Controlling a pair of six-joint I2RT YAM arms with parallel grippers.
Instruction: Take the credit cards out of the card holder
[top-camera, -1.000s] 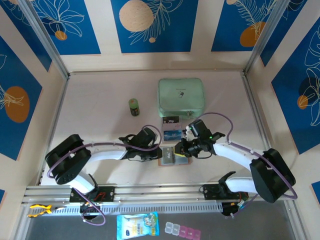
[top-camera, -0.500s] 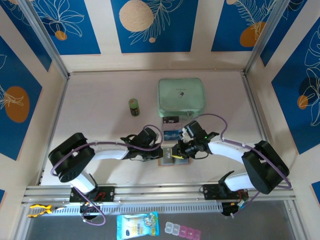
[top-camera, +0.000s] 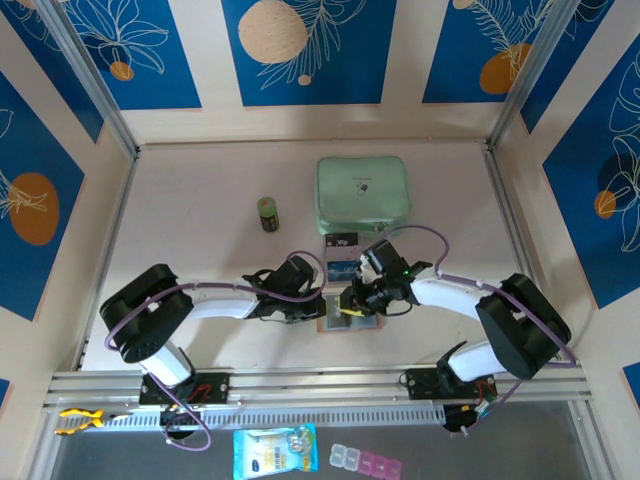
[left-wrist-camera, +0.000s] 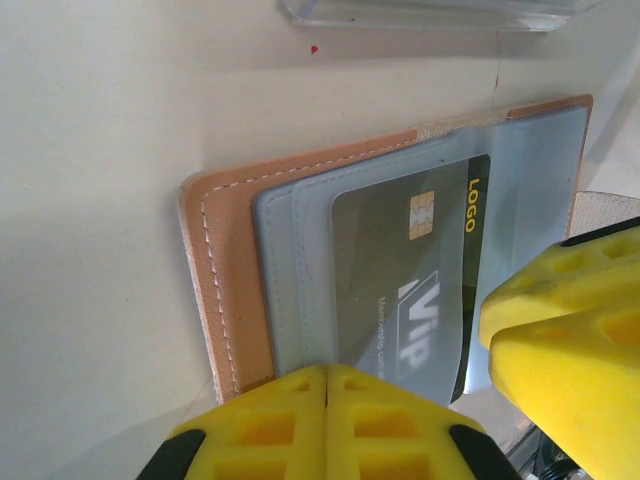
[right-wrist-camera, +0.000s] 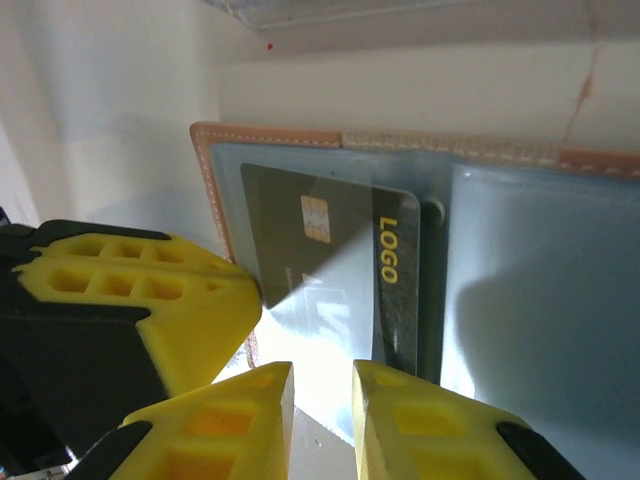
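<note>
The card holder (left-wrist-camera: 215, 290) is tan, stitched, lying open; its grey-clear pocket holds a dark credit card (left-wrist-camera: 400, 270). The left gripper (left-wrist-camera: 325, 385) is closed together; the right gripper (right-wrist-camera: 322, 385) is slightly apart.

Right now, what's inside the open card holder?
One dark card with chip, yellow LOGO and VIP print sits in the card holder's clear pocket. The left gripper covers its near end; anything beneath is hidden.

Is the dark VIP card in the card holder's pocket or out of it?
In: the dark card lies under the clear pocket film of the card holder.
</note>
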